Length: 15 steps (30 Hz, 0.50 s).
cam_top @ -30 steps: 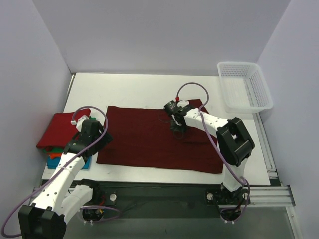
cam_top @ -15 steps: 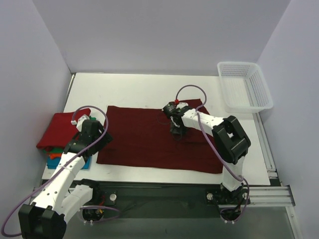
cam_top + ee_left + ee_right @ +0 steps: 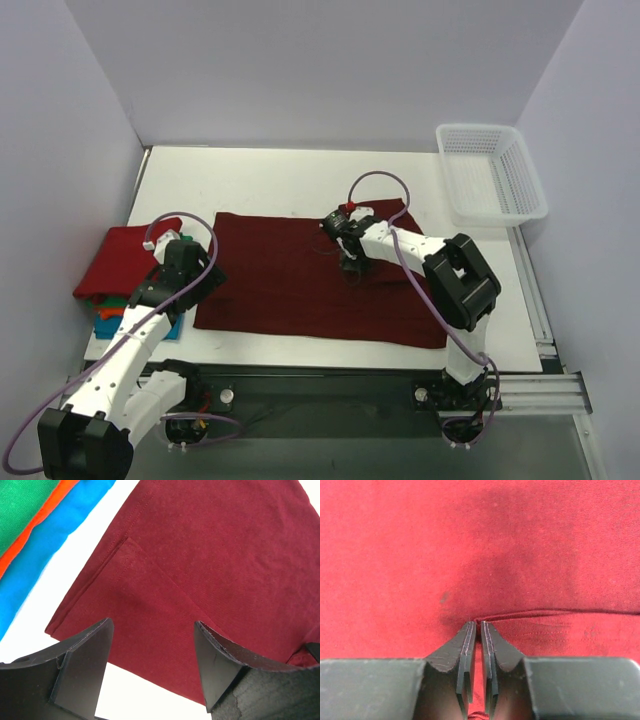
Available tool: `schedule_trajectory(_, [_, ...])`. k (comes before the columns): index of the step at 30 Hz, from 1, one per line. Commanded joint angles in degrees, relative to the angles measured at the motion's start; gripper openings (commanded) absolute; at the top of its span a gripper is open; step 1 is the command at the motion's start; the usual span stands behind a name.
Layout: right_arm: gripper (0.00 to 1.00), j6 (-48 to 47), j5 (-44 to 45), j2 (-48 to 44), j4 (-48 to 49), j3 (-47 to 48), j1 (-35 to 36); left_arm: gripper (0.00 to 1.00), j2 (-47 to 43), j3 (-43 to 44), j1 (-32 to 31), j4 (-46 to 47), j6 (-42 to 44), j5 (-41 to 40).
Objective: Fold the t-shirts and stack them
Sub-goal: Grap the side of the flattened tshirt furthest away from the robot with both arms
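Note:
A dark maroon t-shirt (image 3: pixel 300 280) lies spread flat across the middle of the table. My right gripper (image 3: pixel 350 266) presses down on its upper right part. In the right wrist view that gripper (image 3: pixel 478 626) is shut on a thin ridge of the maroon cloth (image 3: pixel 420 555), right at a folded edge (image 3: pixel 555 614). My left gripper (image 3: pixel 198 285) hovers open over the shirt's near left corner (image 3: pixel 150 605), holding nothing. A stack of t-shirts sits at the far left: bright red (image 3: pixel 120 260) on top, with green (image 3: pixel 20 500), orange (image 3: pixel 37 517) and blue (image 3: pixel 50 545) edges showing.
A white mesh basket (image 3: pixel 490 175) stands at the back right corner. Bare white table (image 3: pixel 260 180) runs behind the maroon shirt. Grey walls close in the left, back and right sides.
The right gripper's jaws have closed onto the maroon cloth, and its arm has edged slightly left. The left arm has not moved.

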Motion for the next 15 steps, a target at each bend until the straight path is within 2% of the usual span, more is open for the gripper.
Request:
schedule_trajectory(1, [0.09,-0.4,3.6,-2.8,-2.6,1.6,1.3,0.76,0.1,-0.1,-0.2,2.9,0.9,0.4])
schedule_trajectory(15, [0.10,-3.1,5.0,-1.8,-1.3,1.5,4.2,0.75,1.0,-0.6,-0.2,3.9,0.8,0.6])
